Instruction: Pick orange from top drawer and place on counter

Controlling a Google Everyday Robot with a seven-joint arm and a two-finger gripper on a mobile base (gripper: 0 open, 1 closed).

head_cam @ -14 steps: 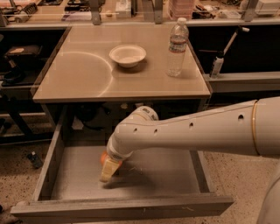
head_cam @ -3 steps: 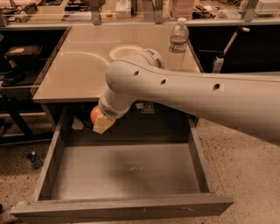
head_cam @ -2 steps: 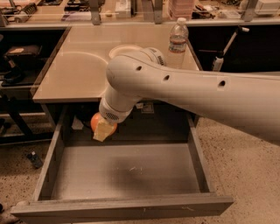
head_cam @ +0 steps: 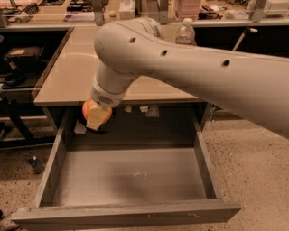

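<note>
My gripper (head_cam: 96, 118) is shut on the orange (head_cam: 89, 109), a small round orange fruit that shows between the pale fingers (head_cam: 95, 119). It hangs above the back left of the open top drawer (head_cam: 131, 178), just below the front edge of the tan counter (head_cam: 72, 76). The drawer's grey floor is bare. My big white arm (head_cam: 189, 67) crosses the view from the right and hides much of the counter.
A plastic water bottle (head_cam: 185, 32) stands at the counter's back right, partly behind the arm. A cluttered shelf (head_cam: 54, 11) runs along the back. Dark shelving (head_cam: 18, 63) stands to the left. The floor (head_cam: 253, 171) is speckled.
The gripper lifted the orange from the drawer floor up to just under the counter's edge. Over the last second the arm rose and now covers the white bowl.
</note>
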